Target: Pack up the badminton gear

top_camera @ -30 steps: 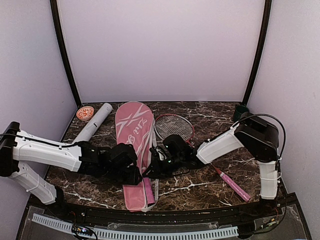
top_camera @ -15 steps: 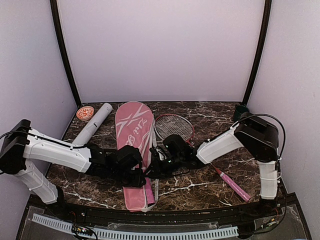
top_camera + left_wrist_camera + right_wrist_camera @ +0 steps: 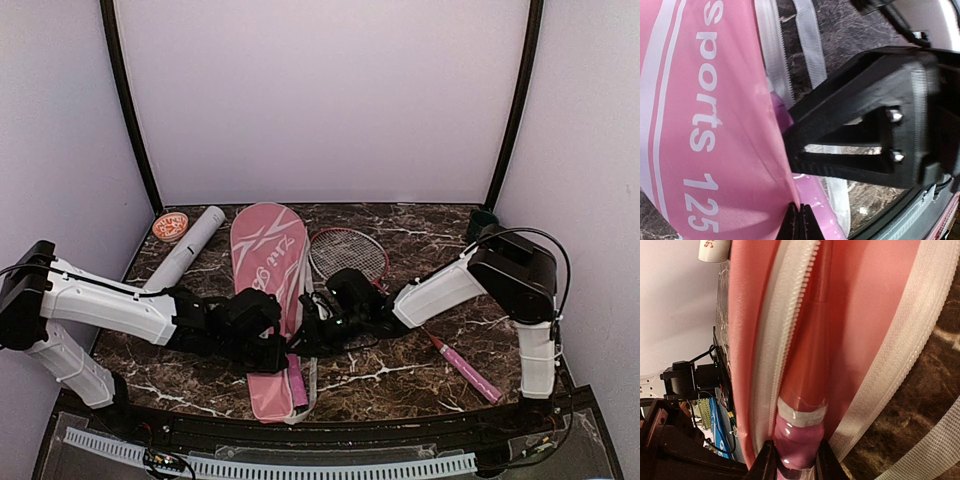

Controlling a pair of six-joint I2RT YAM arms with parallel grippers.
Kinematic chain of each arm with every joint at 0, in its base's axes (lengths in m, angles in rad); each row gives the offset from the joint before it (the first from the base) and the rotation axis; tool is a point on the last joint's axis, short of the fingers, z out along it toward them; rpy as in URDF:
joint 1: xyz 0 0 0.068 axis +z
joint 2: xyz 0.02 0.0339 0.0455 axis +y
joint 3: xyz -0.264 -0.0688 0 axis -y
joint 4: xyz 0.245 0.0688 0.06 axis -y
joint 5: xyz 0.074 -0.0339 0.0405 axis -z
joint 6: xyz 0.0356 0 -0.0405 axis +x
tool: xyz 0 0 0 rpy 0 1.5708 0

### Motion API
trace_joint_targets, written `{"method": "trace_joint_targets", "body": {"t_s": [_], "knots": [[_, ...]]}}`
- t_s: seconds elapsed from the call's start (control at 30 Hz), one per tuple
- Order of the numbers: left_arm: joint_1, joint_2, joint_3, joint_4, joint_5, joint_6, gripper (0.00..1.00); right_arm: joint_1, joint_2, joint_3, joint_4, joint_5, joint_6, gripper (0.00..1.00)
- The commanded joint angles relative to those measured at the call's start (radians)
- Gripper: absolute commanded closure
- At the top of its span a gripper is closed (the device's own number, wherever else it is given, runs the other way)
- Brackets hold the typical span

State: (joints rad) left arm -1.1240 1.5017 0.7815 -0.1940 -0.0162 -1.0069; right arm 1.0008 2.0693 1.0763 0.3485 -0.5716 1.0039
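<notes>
My left pincer [image 3: 796, 222] has just gone from half spread to pressed together, and its arm has crept in closer to my right pincer [image 3: 796, 467]. It now sits at the open zip edge of the bag [image 3: 715, 125], with the pink flap just to its left (whether a fold of cloth is caught between the tips I cannot tell). My right pincer has not shifted. It pinches the pink handle of the racket [image 3: 807, 375], whose shaft runs straight ahead of it into the bag, between the two white zip rows. I read the closing as a hold on the flap, to keep the mouth wide while the racket goes deeper. The handle end lies in the bag's open side, just short of its near end, so this racket is only partly packed.

The second racket [image 3: 348, 255] lies bare to the right of my right pincer, its head beside the bag and its handle trailing off right and toward me. The tube [image 3: 188, 250] lies well to the left of my left pincer and beyond it. Most of the packing is yet to do, I judge.

The worktop [image 3: 420, 375] is dark marble with white veins, smooth and probably slippery under cloth. Pale lilac walls close in on three sides, with black posts at the back corners.
</notes>
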Motion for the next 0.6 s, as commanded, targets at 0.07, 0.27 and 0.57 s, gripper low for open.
{"method": "trace_joint_targets", "body": {"t_s": [0.07, 0.27, 0.57], "knots": [[-0.007, -0.095, -0.028, 0.075, 0.053, 0.016, 1.00, -0.016, -0.012, 0.009, 0.101, 0.027, 0.003, 1.00], [-0.006, -0.094, -0.057, 0.150, 0.084, 0.000, 1.00, -0.001, -0.014, 0.005, 0.189, 0.018, 0.072, 1.00], [-0.006, -0.120, -0.068, 0.179, 0.095, -0.001, 1.00, -0.031, -0.108, -0.016, 0.036, 0.188, -0.028, 1.00]]}}
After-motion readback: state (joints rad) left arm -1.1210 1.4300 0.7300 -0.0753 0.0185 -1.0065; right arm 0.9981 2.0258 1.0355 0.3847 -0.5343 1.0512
